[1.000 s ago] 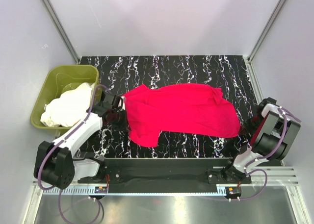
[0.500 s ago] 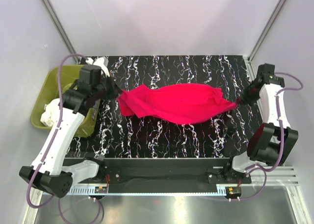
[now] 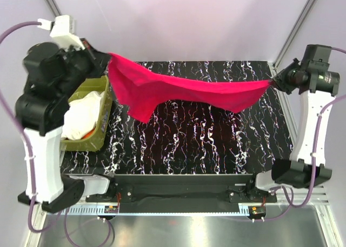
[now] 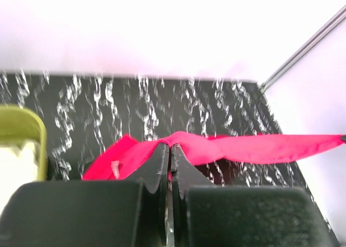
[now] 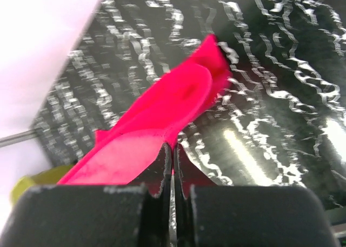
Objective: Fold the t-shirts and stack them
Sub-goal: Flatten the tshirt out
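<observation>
You are holding the red t-shirt point(image 3: 184, 93) stretched above the bench point(image 3: 216, 144), left pincer point(image 3: 107, 59) and right pincer point(image 3: 272, 82) each clenching one end; no fold is showing yet, and white t-shirts point(image 3: 81, 112) are lying in the tub point(image 3: 86, 141).

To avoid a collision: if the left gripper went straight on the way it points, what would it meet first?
The red t-shirt that the left gripper pinches, bunched just past its tips. Behind the cloth the line seems to reach the black marbled table, but depth is unclear.
</observation>
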Motion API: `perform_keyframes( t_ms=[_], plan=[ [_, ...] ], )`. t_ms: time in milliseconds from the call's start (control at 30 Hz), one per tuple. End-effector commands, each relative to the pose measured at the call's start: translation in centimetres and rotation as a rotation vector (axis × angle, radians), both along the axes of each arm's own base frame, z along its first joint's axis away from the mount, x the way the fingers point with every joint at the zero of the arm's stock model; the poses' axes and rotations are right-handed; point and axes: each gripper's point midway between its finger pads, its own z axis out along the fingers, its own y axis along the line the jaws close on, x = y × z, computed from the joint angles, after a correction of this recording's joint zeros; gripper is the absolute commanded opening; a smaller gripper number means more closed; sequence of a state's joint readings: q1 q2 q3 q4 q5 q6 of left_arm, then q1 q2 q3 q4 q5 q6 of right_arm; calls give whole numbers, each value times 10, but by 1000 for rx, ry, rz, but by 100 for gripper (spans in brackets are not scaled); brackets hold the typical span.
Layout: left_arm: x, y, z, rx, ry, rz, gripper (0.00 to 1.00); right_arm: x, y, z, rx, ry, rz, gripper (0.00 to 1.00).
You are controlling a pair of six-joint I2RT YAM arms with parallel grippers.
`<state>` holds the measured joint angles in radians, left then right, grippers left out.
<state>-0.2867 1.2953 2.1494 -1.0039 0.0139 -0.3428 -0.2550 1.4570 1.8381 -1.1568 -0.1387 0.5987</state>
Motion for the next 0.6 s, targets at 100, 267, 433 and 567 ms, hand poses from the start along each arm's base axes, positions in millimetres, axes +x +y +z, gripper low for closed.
perform_keyframes(
  t_ms=[100, 267, 433, 567],
  plan=[
    [-68, 12, 60, 21, -257, -73, 0, -55, 41, 105, 28, -311, 96, 0],
    [-156, 18, 107, -7, -502, -171, 0, -109, 68, 162, -20, -514, 179, 0],
    [-243, 41, 144, -93, -730, -173, 0, -186, 100, 221, -64, -787, 291, 0],
    [-277, 47, 165, -145, -787, -197, 0, -226, 110, 246, -85, -903, 317, 0]
  ],
)
